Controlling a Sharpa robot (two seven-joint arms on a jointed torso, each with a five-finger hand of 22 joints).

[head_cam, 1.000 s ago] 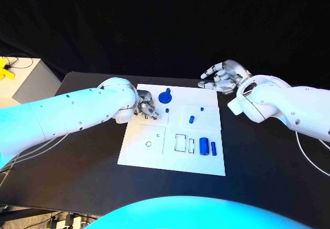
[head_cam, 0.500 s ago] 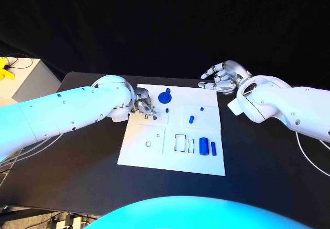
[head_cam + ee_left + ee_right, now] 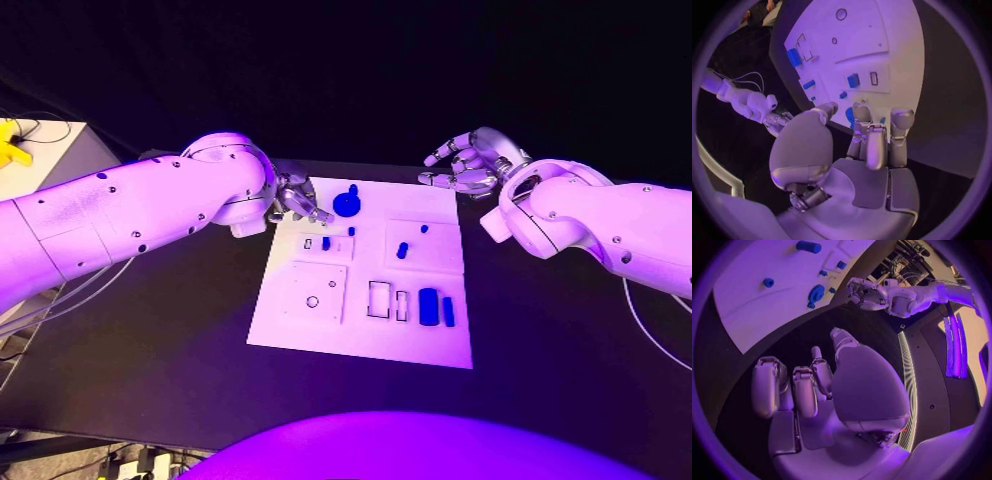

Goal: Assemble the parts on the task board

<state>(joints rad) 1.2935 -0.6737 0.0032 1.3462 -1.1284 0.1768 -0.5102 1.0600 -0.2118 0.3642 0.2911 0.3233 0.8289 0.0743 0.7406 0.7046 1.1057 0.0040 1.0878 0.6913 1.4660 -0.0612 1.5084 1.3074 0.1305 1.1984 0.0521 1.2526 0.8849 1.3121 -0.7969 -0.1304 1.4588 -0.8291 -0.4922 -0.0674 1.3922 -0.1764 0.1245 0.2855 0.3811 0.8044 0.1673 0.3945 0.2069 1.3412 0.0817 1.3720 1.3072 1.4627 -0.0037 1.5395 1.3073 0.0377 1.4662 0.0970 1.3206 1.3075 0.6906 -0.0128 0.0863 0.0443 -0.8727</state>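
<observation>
The silver many-fingered left hand (image 3: 296,199) hangs at the far left edge of the flat white rectangular task board (image 3: 310,325), its fingers apart and loosely curved, with nothing between them; the left wrist view shows the fingertips (image 3: 902,119) bare above the board's edge. The silver many-fingered right hand (image 3: 469,164) is off the board's far right corner, over the black table (image 3: 548,330), fingers spread and lightly bent, holding nothing.

Just beside the left hand's fingers, a round blue disc-shaped part with a raised knob (image 3: 348,204) sits on the board's far section. Near it lies a small blue peg (image 3: 351,231), and a short blue block (image 3: 326,243) sits in a small rectangular recess next to an outlined slot (image 3: 307,243). Further right, a small oblong blue part (image 3: 402,250) lies tilted in the middle panel, with a tiny blue stud (image 3: 423,228) just beyond it.

On the near section, a large blue cylinder (image 3: 428,304) lies lengthwise beside a thin blue bar (image 3: 449,311), both to the right of two open rectangular pockets (image 3: 379,299). A round hole (image 3: 313,301) marks the near-left panel.
</observation>
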